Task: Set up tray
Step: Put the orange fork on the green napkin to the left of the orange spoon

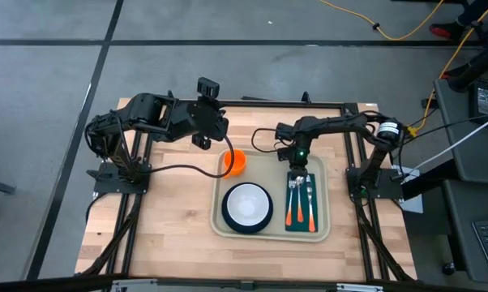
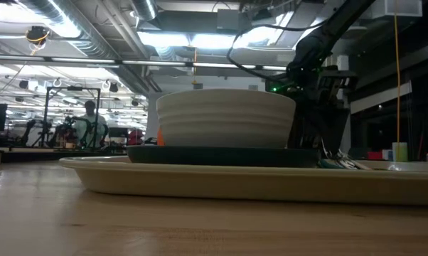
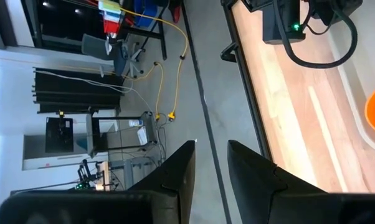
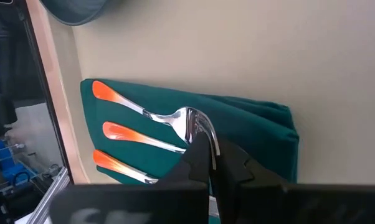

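Note:
The cream tray [image 1: 216, 221] lies in the middle of the table, and its rim [image 2: 200, 182] also shows in the low view. On it stand a white bowl [image 1: 246, 203] on a dark teal plate [image 2: 221, 155], an orange cup [image 1: 236, 162] in the far left corner, and a green napkin [image 4: 256, 134] on the right side. Three orange-handled utensils [image 1: 301, 209] lie on the napkin. My right gripper [image 4: 213, 152] is shut, with its tips over the fork's tines [image 4: 186, 118] at the napkin's far end. My left gripper [image 3: 210, 165] is open and empty, raised beyond the tray's far left corner. My right gripper comes from above, pointing down at the far ends of the utensils. Its shut fingertips [image 4: 203, 144] stand at the fork's tines. I cannot tell whether they touch the fork or the napkin, because the fingers themselves hide that spot.
Bare wooden table [image 1: 163, 219] lies to the left of the tray and along the near edge. The arm bases [image 1: 114, 174] stand at both sides. Cables [image 1: 191, 168] trail across the far left of the table. A person shows far off in the room [image 2: 91, 121].

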Motion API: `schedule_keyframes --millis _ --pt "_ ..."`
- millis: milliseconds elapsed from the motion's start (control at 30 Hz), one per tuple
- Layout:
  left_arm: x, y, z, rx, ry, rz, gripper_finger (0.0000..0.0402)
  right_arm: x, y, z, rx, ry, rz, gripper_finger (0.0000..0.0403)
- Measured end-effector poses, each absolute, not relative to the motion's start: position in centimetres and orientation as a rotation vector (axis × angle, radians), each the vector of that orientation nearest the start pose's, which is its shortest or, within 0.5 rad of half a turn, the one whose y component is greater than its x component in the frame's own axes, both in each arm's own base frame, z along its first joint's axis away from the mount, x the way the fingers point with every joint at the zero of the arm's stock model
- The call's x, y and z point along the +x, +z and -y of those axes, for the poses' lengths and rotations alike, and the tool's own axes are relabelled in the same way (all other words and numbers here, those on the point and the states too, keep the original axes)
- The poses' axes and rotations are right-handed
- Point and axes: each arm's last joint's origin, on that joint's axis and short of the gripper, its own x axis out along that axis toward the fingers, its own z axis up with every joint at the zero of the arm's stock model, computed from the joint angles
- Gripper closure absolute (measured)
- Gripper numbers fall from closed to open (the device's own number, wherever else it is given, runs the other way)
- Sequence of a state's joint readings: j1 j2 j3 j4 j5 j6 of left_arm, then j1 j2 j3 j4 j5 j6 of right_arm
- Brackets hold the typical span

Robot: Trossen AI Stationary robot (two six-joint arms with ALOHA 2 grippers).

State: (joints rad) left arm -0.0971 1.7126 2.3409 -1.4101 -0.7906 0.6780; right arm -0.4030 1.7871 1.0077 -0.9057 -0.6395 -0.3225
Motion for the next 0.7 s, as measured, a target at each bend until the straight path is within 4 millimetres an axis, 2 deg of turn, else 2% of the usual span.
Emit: schedule_keyframes --millis 400,700 --pt "28.35 49.53 0.69 0.971 0.392 -0.934 0.0313 26.85 13.8 9.57 0.56 0.424 -1.375 0.0399" --pt "28.35 49.53 0.69 0.971 0.392 -0.934 0.0313 26.41 13.8 10.41 0.59 0.394 -1.378 0.0399"
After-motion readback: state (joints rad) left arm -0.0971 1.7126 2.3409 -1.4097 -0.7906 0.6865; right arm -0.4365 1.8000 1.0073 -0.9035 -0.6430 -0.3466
